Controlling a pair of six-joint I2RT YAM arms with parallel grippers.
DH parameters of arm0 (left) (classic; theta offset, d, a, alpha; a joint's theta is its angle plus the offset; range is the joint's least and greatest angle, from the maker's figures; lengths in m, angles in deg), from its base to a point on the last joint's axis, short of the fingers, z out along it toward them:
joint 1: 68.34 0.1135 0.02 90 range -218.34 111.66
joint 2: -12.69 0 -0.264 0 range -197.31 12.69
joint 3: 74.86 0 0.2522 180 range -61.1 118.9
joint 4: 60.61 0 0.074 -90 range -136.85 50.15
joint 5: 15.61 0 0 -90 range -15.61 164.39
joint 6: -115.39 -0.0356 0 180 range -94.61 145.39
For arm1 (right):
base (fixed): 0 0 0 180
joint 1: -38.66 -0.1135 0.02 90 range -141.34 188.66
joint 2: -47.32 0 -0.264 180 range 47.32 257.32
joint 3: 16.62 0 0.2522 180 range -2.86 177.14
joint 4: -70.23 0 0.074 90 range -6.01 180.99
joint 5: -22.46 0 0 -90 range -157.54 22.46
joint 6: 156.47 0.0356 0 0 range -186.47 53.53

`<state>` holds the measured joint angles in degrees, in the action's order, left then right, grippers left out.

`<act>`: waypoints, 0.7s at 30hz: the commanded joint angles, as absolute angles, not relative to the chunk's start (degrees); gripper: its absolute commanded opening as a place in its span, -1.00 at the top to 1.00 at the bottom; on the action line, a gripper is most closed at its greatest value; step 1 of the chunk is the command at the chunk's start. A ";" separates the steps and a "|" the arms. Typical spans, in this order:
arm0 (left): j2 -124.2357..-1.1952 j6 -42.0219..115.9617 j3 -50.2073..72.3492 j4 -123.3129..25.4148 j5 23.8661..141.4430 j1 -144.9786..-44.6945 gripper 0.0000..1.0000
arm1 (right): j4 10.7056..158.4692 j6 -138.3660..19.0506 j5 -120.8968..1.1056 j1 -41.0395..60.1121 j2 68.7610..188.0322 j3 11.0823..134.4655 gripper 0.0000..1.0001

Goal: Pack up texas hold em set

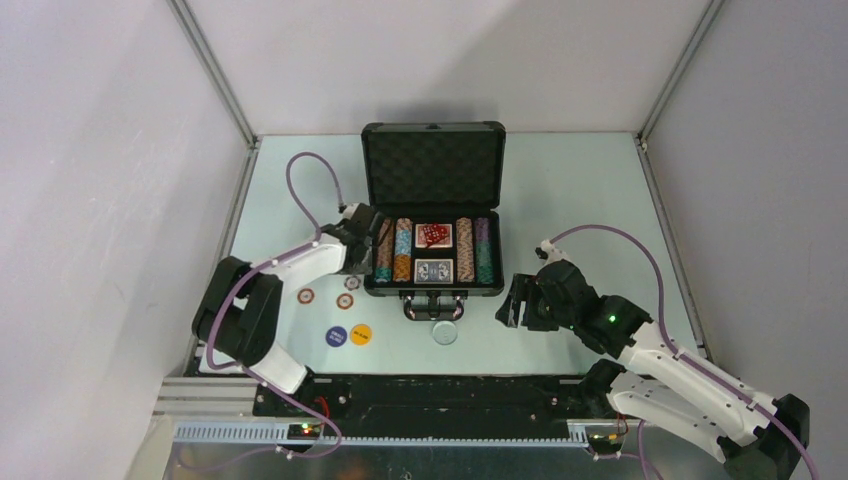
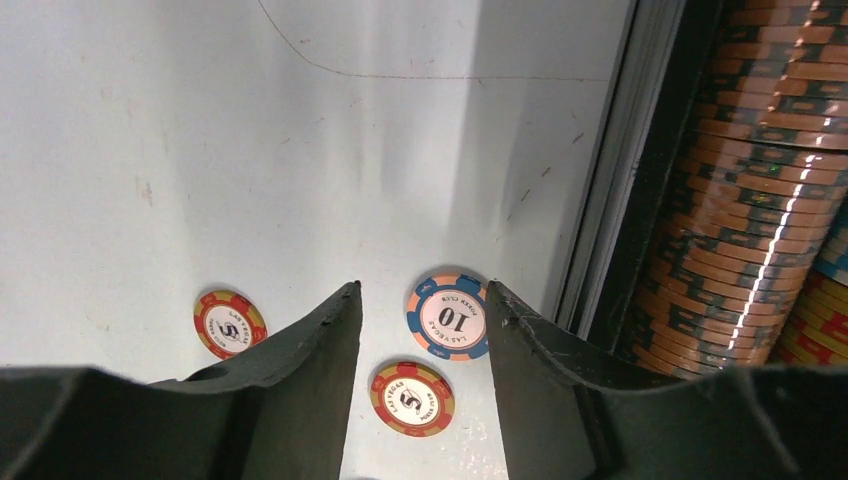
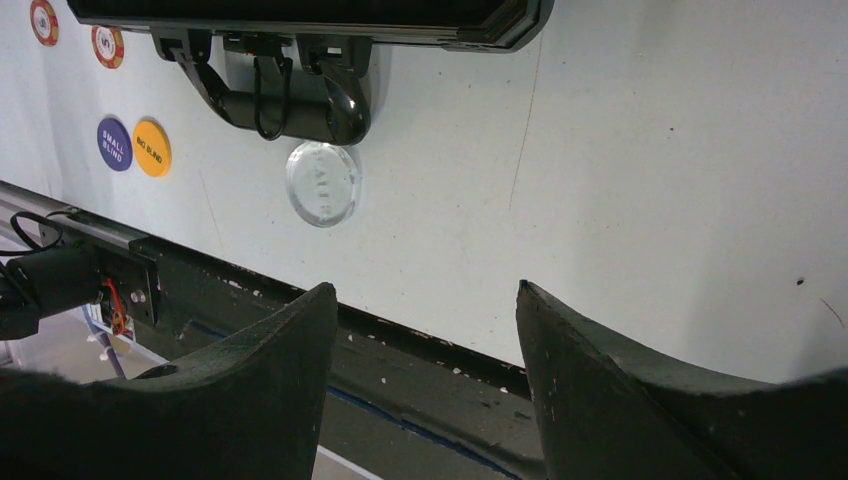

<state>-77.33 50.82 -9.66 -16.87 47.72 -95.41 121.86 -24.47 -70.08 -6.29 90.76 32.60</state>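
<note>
The black case (image 1: 370, 205) lies open, its foam-lined lid (image 1: 433, 165) upright. Rows of striped chips (image 1: 402, 250) fill it, with a red deck and red dice (image 1: 433, 236) and a blue deck (image 1: 434, 270) between them. My left gripper (image 1: 366, 238) hangs open and empty over the case's left edge. Between and beside its fingers (image 2: 520, 340) I see loose chips on the table: a blue 10 chip (image 2: 448, 317) and two red 5 chips (image 2: 412, 397) (image 2: 229, 323). My right gripper (image 1: 512, 302) is open and empty, right of the case handle (image 3: 280, 95).
A blue small-blind button (image 1: 336, 336), an orange big-blind button (image 1: 360, 334) and a clear round button (image 1: 444, 332) lie on the table in front of the case. The clear button (image 3: 322, 183) sits just below the handle. The table's near edge rail (image 3: 420, 350) runs under the right gripper.
</note>
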 commanded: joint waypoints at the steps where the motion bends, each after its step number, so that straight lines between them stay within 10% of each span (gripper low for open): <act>1: -79.45 56.24 -7.41 -24.82 62.30 -101.89 -0.13 | 120.99 -23.95 -70.93 -6.68 90.50 32.91 -0.40; 21: -80.00 57.26 -10.42 -34.79 76.78 -102.49 -0.11 | 120.96 -23.69 -71.11 -6.87 90.50 32.91 -0.40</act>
<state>-78.05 50.19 -7.58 -17.15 46.34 -97.55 121.84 -24.43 -70.13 -6.64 90.89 32.60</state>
